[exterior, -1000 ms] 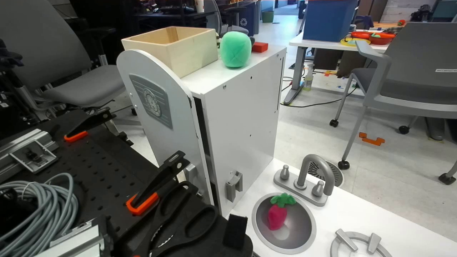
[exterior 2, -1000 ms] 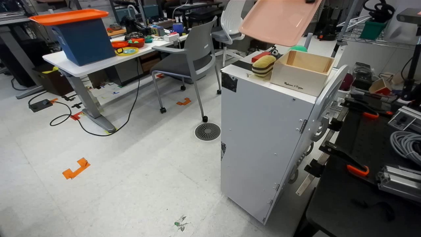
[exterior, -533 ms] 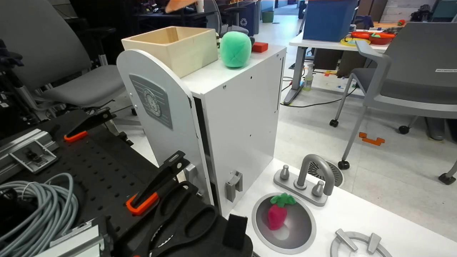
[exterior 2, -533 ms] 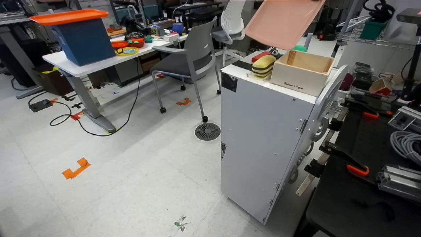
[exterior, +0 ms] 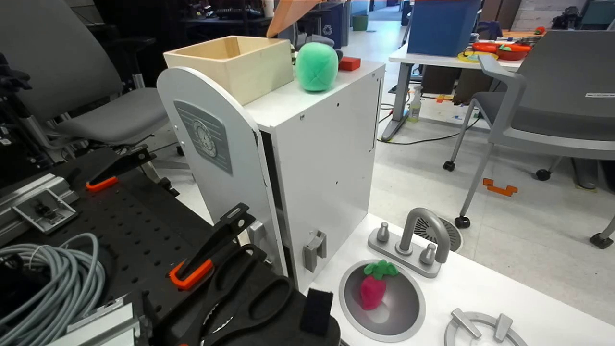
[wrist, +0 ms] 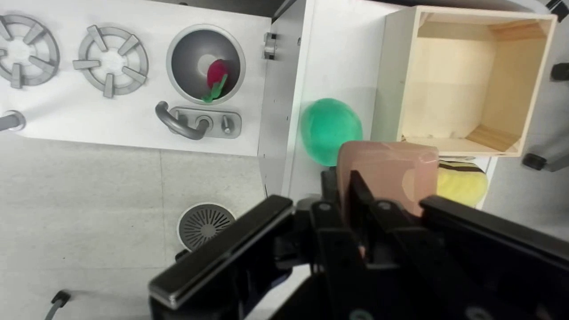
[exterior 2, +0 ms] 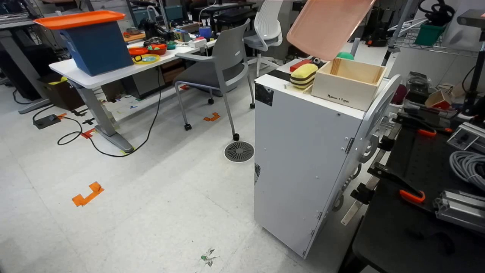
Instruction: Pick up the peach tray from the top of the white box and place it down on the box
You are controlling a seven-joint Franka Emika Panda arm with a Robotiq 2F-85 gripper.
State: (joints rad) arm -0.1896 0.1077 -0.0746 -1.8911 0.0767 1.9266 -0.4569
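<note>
Peach tray point(exterior 2: 329, 30) (pinched in gripper point(wrist: 343, 186)), tilted over white box point(exterior 2: 297, 151), pale floor point(exterior 2: 151, 204), grey chair point(exterior 2: 230, 43)

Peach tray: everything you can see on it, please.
The peach tray is pale peach-pink, smooth and slightly glossy, plastic-looking, shallow with a raised rim and rounded corners. It hangs steeply tilted above the white box, its low end looking close to the wooden box; contact there can't be told. In the wrist view the gripper pinches one edge. Both exterior views crop its upper part.
</note>
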